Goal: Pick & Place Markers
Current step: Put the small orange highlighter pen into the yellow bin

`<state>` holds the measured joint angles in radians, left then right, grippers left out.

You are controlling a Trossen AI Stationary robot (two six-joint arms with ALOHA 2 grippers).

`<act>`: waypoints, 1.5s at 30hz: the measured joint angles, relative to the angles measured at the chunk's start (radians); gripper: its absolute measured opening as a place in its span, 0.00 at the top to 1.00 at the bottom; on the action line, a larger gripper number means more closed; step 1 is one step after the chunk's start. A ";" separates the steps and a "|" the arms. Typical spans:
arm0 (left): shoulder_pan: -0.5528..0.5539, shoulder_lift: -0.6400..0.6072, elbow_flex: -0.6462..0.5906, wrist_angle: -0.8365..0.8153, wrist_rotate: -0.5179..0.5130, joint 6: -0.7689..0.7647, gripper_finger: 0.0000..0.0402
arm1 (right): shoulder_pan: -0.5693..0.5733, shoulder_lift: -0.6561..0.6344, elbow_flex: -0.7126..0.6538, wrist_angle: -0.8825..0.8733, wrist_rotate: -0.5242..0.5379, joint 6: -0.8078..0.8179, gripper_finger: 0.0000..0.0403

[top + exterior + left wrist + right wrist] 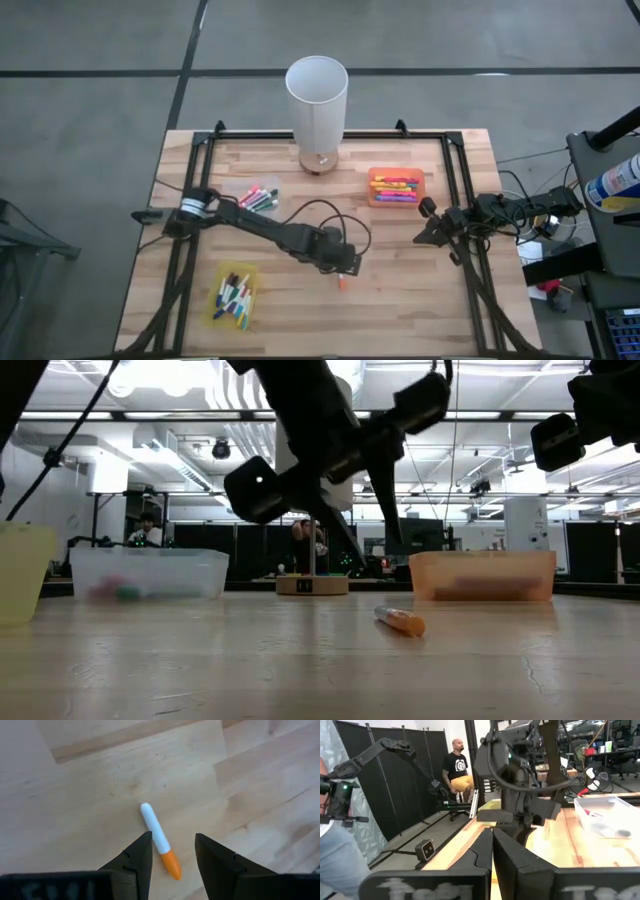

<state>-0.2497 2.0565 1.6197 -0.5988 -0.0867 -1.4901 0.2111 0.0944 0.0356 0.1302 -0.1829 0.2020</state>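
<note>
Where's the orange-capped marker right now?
In the high view the orange-capped marker lies loose on the bare wood near the table's middle, just under the open left gripper, between the yellow tray and orange tray.

1. A white cylinder (pixel 317 110) stands upright on a round wooden base at the far edge of the wooden surface (pixel 400 290)
2. Orange tray (pixel 396 187), clear tray (pixel 258 195), yellow tray (pixel 235 296), well apart
3. A seated person (pixel 457 767) beyond

No text is reading clearly anywhere; pale lettering is showing on the right gripper (pixel 492 851) and left gripper (pixel 172 851) housings, perhaps a brand, too blurred to make out.
</note>
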 joint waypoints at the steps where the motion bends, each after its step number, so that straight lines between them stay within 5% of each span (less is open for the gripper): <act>1: 0.000 0.009 0.003 0.000 0.001 -0.001 0.65 | 0.000 0.000 0.000 0.000 0.000 0.000 0.98; 26: 0.000 0.109 0.014 -0.036 0.082 0.109 0.67 | 0.000 0.000 0.000 0.000 0.000 0.000 0.98; 45: 0.005 0.103 0.014 -0.178 0.147 0.328 0.86 | 0.000 0.000 0.000 0.000 0.000 0.000 0.98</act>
<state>-0.2447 2.1598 1.6337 -0.7773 0.0605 -1.1618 0.2111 0.0944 0.0353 0.1299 -0.1829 0.2019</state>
